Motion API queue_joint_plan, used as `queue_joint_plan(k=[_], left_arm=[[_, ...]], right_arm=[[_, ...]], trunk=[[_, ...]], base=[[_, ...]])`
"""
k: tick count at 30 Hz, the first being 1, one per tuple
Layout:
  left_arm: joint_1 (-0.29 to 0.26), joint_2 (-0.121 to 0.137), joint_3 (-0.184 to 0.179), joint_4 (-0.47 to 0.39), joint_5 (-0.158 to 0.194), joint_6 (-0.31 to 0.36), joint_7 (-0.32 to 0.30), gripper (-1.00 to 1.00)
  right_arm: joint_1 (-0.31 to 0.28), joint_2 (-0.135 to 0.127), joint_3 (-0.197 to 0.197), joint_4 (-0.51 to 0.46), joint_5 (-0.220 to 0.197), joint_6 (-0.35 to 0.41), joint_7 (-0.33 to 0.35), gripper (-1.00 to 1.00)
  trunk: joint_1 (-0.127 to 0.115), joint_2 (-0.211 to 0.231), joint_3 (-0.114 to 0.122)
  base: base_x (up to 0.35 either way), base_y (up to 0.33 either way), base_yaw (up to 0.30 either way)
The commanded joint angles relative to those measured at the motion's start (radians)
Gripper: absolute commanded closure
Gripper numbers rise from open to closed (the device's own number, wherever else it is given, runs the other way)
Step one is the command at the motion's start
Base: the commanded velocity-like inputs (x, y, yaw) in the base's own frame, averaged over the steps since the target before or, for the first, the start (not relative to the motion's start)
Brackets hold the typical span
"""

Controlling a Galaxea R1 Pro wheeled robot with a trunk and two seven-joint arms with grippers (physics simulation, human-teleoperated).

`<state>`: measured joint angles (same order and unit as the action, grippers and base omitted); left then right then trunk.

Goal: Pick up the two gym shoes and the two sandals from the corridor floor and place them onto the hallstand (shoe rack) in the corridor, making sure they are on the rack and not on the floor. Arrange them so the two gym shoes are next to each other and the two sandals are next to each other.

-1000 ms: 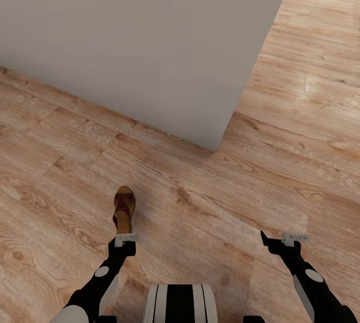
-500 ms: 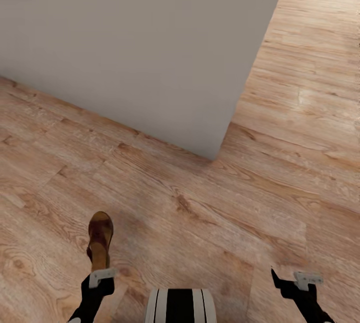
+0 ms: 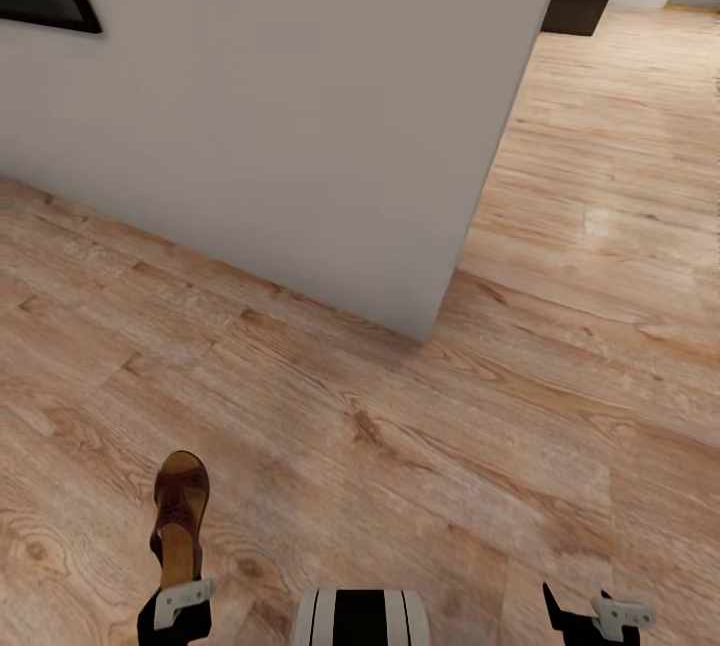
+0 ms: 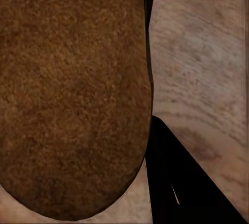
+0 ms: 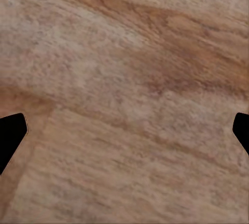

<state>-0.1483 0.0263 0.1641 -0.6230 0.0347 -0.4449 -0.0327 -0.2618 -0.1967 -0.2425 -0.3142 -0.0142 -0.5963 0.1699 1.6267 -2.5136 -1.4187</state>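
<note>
Left gripper [image 3: 175, 598] grips my sandal [image 3: 180, 516]; right gripper [image 5: 124, 130] gapes over floor [image 3: 420, 466]; wall [image 3: 300, 106] corner blocks ahead.

Sandal [image 4: 72, 94] matt suede-like footbed; corridor floor [image 3: 480, 446] grained wood.

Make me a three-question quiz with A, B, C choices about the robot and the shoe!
1. Where is the sandal?
A. in the left gripper
B. on a shelf
C. under the right gripper

2. What colour is the wall?
A. green
B. pale grey
C. red

3. How is the right gripper?
A. shut on a shoe
B. holding a box
C. open and empty

Answers: 1 A, the sandal sticks out from the left gripper, filling its wrist view. 2 B, the head view shows a plain pale grey wall. 3 C, its fingers sit far apart with just wooden floor between them.
</note>
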Motion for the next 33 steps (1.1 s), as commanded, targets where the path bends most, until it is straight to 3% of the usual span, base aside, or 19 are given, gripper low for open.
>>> queue_joint_plan(k=[1,23,33], left_arm=[[0.000,0.000,0.001,0.002,0.000,-0.005,-0.003,1.00],[0.003,-0.003,0.000,0.015,-0.010,-0.017,-0.004,1.00],[0.003,-0.003,-0.001,0.015,-0.010,-0.017,-0.005,1.00]], right_arm=[[-0.001,0.001,-0.008,0.003,-0.002,-0.004,0.010,-1.00],[-0.001,0.002,-0.008,0.009,-0.003,-0.008,0.010,-1.00],[-0.001,0.004,-0.007,0.009,-0.003,-0.008,0.009,-1.00]], trunk=[[-0.001,0.000,0.005],[-0.010,0.005,0.124],[-0.015,0.008,0.165]], base=[[0.000,0.000,0.000],[0.000,0.000,0.000],[0.000,0.000,0.001]])
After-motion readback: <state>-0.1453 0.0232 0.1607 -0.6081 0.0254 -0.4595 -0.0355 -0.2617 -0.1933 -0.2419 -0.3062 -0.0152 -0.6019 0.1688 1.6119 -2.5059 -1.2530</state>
